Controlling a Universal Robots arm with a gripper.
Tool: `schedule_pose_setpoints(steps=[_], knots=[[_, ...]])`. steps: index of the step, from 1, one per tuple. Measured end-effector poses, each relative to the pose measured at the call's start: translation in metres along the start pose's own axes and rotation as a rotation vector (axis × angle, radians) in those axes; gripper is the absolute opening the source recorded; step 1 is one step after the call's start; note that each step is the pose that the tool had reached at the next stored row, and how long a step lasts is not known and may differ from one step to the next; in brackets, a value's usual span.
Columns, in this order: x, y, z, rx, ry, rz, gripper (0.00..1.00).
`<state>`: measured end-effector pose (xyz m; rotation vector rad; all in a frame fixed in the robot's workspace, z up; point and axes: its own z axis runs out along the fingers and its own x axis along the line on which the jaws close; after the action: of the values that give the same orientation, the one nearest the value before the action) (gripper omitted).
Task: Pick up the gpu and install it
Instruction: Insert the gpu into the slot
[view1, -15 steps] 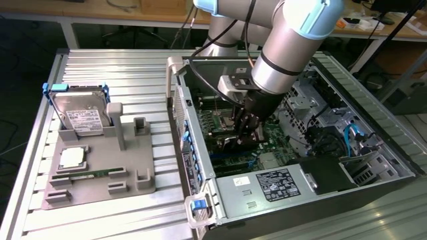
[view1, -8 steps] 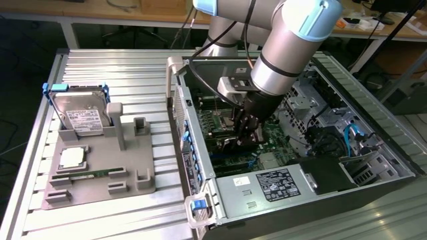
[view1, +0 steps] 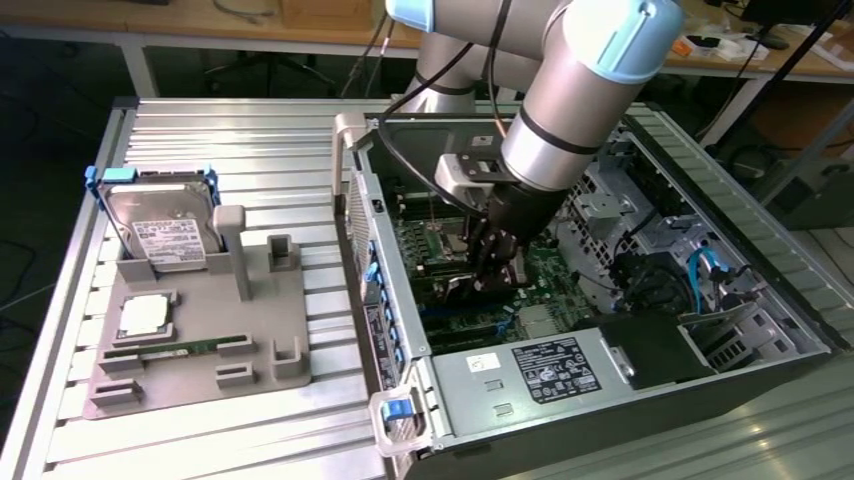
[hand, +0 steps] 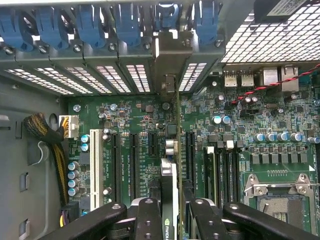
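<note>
- Wrist view: the pincer (hand: 170, 215) grips the gpu (hand: 170, 180) edge-on, jaws partly closed on it, above the motherboard (hand: 280, 150) slots.
- Exterior view: the pincer (view1: 483, 272) reaches inside the open computer case (view1: 561, 400).

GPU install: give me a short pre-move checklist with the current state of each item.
1. GPU held edge-on between the gripper fingers: ok.
2. Gripper inside the open computer case, over the motherboard: ok.
3. Card bracket up at the rear slot openings: ok.
4. Card edge lined up with an expansion slot: cannot tell.
5. Card fully seated: cannot tell.
6. Hard drive and RAM stick in the grey holder outside the case: ok.
</note>
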<state>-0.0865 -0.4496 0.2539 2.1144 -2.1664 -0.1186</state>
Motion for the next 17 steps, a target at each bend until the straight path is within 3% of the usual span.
schedule_pose_setpoints(steps=[13,17], knots=[[-0.0001,0.0003,0.0044,0.0026,0.0022,0.0,0.27],[-0.0001,0.0012,0.0081,0.0084,0.0023,0.001,0.27]])
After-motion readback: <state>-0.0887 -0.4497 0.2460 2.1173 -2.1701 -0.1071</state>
